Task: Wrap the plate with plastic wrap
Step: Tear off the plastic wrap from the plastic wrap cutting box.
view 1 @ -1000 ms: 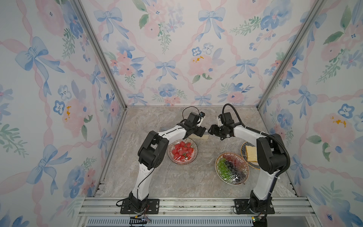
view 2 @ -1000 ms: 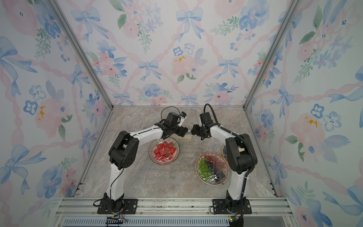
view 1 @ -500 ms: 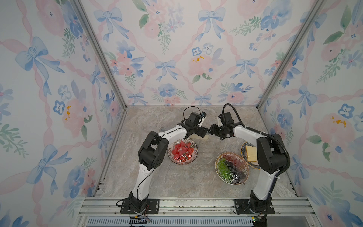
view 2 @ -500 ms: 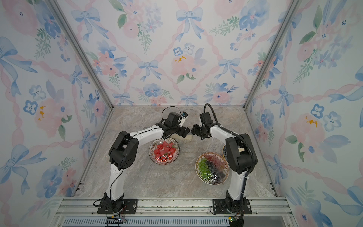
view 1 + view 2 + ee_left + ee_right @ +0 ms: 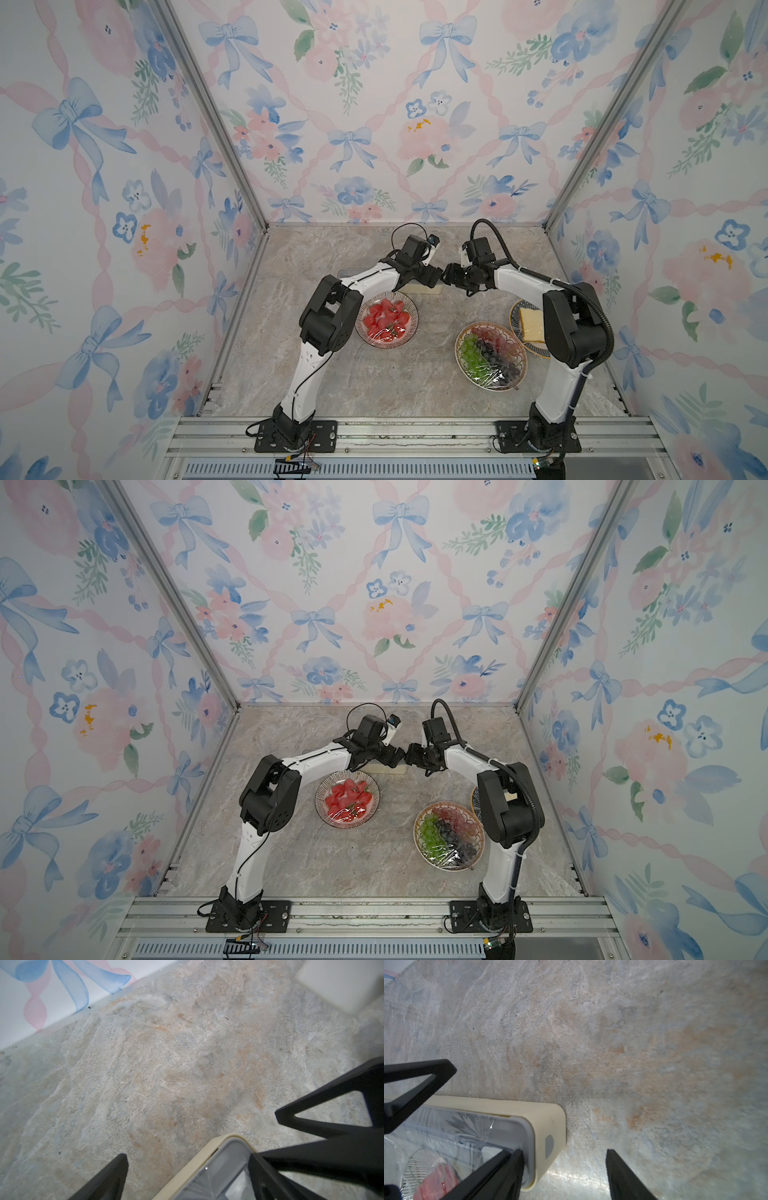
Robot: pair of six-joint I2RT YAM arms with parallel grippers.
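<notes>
Both arms meet over the far middle of the worktop, at one end of the long cream box that feeds the plastic wrap. The left jaws stand wide open with the box's rounded corner between them. The right jaws are open too, one finger lying over the grey top at the box's end, the other above bare worktop beside it. Neither holds anything. The film lies crinkled across the box's top. The plate of red fruit, just in front of the box, already glints as if covered, like the grape plate. The bread plate by the right arm looks bare. To my eye the step is getting a hold on the film's loose edge. Done well, one pair of jaws pins the box while the other pinches the film flat, close to the box, then draws it low and evenly. Otherwise it will bunch and cling to itself.
</notes>
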